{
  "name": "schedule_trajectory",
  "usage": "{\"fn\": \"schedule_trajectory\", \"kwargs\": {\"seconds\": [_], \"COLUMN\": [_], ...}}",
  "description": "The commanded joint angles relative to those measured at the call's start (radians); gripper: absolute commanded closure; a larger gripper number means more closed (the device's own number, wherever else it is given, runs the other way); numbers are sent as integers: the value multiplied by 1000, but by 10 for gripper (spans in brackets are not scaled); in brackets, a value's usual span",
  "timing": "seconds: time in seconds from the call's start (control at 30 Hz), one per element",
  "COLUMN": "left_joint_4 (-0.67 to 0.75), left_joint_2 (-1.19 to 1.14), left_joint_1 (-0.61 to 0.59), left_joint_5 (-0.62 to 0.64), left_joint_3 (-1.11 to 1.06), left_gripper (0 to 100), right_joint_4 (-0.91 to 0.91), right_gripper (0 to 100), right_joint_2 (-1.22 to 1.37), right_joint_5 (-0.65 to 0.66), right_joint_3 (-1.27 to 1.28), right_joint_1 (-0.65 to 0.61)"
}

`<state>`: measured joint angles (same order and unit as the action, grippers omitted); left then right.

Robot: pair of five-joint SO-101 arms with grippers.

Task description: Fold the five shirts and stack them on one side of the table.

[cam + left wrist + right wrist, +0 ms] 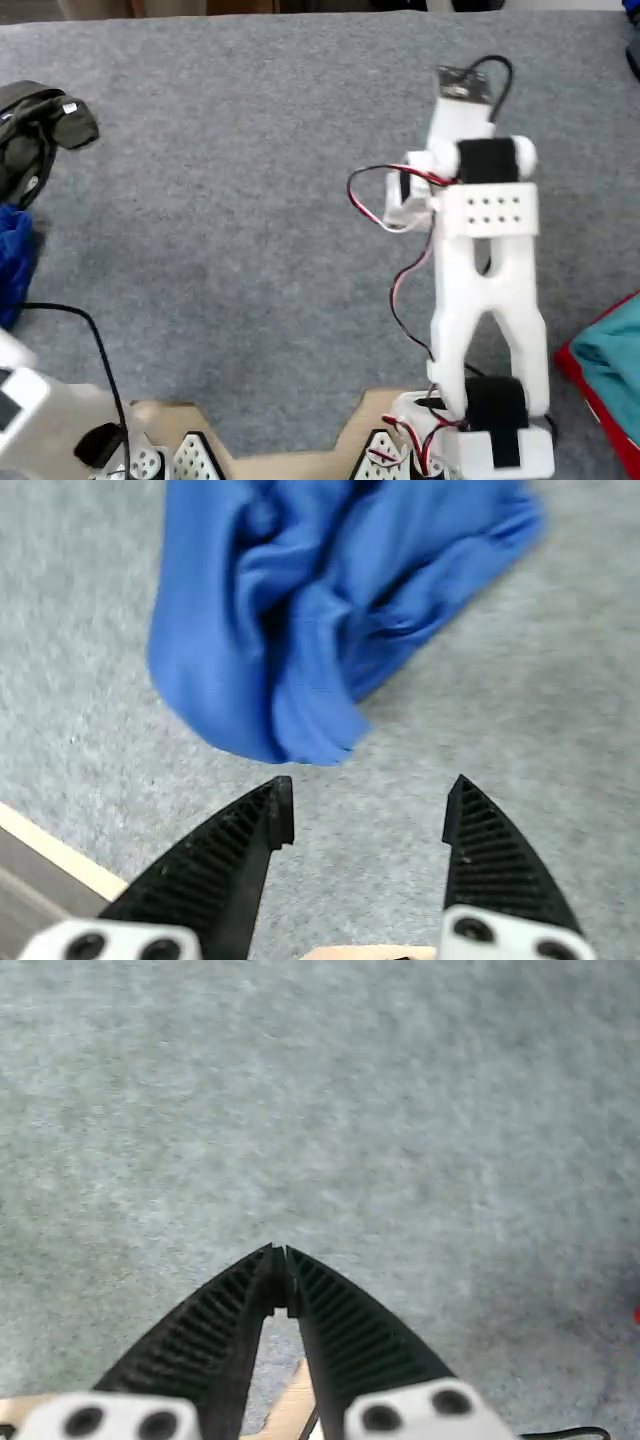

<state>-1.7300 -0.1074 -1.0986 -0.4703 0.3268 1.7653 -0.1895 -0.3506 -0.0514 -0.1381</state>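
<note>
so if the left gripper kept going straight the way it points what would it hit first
Probably the crumpled blue shirt, which lies straight ahead of the open left gripper on the grey table cover. Depth is unclear, so it might touch the cover first.

No text, number or sign can be read on any surface. A small pale tag (68,108) sits on the dark shirt (35,135) at the left edge of the table (250,220). Any print on the tag is too small to make out.
</note>
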Motion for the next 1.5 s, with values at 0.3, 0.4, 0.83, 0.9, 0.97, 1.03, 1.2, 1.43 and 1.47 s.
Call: {"fn": "schedule_trajectory", "kwargs": {"seconds": [0.3, 0.4, 0.83, 0.9, 0.97, 1.03, 1.2, 1.43, 1.47], "left_joint_4": [112, 152, 20, -34, -32, -32, -32, -32, -32], "left_joint_2": [-266, -348, -404, -404, -378, -308, -77, 321, 364], "left_joint_1": [0, -2, 15, 44, 69, 101, 249, 569, 618], "left_joint_5": [35, 44, 95, 97, 98, 98, 98, 100, 101], "left_joint_3": [37, 38, 215, 281, 315, 308, 232, 161, 160], "left_gripper": [743, 756, 980, 981, 981, 981, 981, 982, 982], "right_joint_4": [14, 14, 14, 14, 14, 14, 15, 15, 15], "right_gripper": [991, 991, 991, 991, 991, 991, 991, 991, 991], "right_joint_2": [160, 165, 166, 166, 165, 165, 163, 159, 159], "right_joint_5": [-49, -48, -44, -44, -43, -43, -43, 110, 170], "right_joint_3": [-127, -125, -119, -117, -117, -117, -119, -117, -117], "right_joint_1": [-42, -41, -39, -38, -38, -38, -4, 182, 214]}}
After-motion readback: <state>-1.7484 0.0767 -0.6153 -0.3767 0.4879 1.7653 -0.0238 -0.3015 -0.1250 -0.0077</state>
